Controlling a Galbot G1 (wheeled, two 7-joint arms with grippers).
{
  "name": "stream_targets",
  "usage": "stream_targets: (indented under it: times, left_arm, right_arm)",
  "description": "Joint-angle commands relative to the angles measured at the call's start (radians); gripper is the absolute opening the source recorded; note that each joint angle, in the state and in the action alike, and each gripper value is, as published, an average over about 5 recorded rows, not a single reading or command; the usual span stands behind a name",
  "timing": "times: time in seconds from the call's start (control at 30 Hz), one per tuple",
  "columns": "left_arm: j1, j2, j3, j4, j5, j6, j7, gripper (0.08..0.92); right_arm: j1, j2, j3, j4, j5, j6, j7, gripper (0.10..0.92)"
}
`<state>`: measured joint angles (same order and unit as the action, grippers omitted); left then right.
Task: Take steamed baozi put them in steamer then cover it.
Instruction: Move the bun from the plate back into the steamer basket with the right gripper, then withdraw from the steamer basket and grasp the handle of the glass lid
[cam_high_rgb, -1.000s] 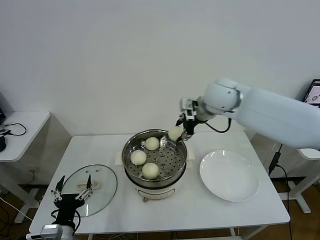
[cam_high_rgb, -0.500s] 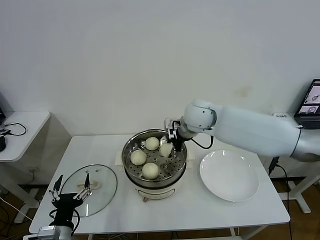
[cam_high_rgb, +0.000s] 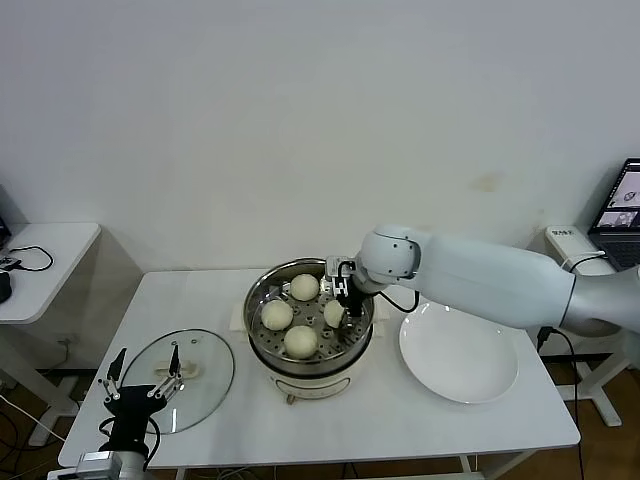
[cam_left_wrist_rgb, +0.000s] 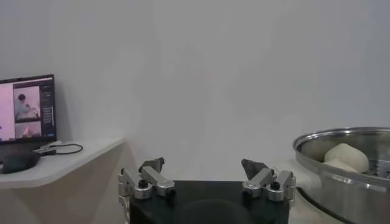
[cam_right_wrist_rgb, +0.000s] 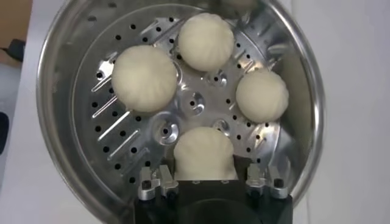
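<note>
Head view: right gripper (cam_high_rgb: 337, 309) sets the fourth baozi (cam_right_wrist_rgb: 204, 154) into the steamer (cam_high_rgb: 262, 285), jaws flanking it, while the cover (cam_high_rgb: 180, 378) waits beside the open, idle left gripper (cam_high_rgb: 140, 375).

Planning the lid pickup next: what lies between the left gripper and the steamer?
In the head view, the glass cover lies flat on the table between the left gripper and the steamer.

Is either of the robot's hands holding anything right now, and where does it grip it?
The right gripper has its fingers at the two sides of the fourth baozi, low in the steamer. Whether they grip it cannot be told. The left gripper holds nothing.
</note>
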<state>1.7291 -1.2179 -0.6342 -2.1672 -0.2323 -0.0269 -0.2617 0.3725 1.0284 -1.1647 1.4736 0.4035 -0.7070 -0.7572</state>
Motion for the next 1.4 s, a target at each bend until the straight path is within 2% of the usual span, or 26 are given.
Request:
stream_targets:
  times: [0.03,0.2,0.4,0.53,0.7,0.77,0.9,1.03,1.2,1.4]
  left_arm:
    - [0.001,-0.001,0.000,0.002,0.001,-0.003,0.001,0.823]
    - [0.001,-0.001,0.000,0.002,0.002,-0.003,0.001,0.823]
    - [-0.005,-0.001,0.004,0.003,0.005,0.000,0.002,0.823]
    - [-0.009,-0.001,0.005,0.007,0.004,0.000,0.002,0.823]
    - [-0.013,-0.002,0.005,0.020,0.001,-0.001,0.003,0.823]
    - [-0.016,-0.005,0.004,0.027,0.001,-0.001,0.003,0.823]
    - [-0.025,-0.011,0.006,0.040,0.003,-0.003,0.003,0.823]
    - [-0.036,-0.020,0.008,0.055,0.010,-0.011,0.003,0.823]
    - [-0.046,-0.038,0.020,0.079,0.046,-0.030,0.001,0.823]
    - [-0.056,-0.054,0.032,0.130,0.176,-0.055,-0.017,0.823]
  right_arm:
    - [-0.015,0.000,0.011,-0.004,-0.027,-0.003,0.007,0.652]
    - [0.005,-0.033,0.039,0.034,-0.017,-0.003,0.002,0.782]
    - [-0.001,-0.101,0.121,0.112,0.025,0.012,0.056,0.822]
    - [-0.078,-0.159,0.215,0.176,0.081,0.028,0.205,0.823]
    - [-0.319,-0.251,0.408,0.269,0.176,0.142,0.512,0.823]
    - [-0.446,-0.288,0.513,0.306,0.168,0.224,0.615,0.823]
    - [-0.738,-0.320,0.768,0.348,0.064,0.396,0.702,0.823]
    - [-0.997,-0.294,1.019,0.351,-0.037,0.566,0.721,0.823]
    - [-1.302,-0.166,1.338,0.325,-0.160,0.809,0.722,0.823]
    - [-1.583,0.049,1.716,0.350,-0.126,0.933,0.636,0.823]
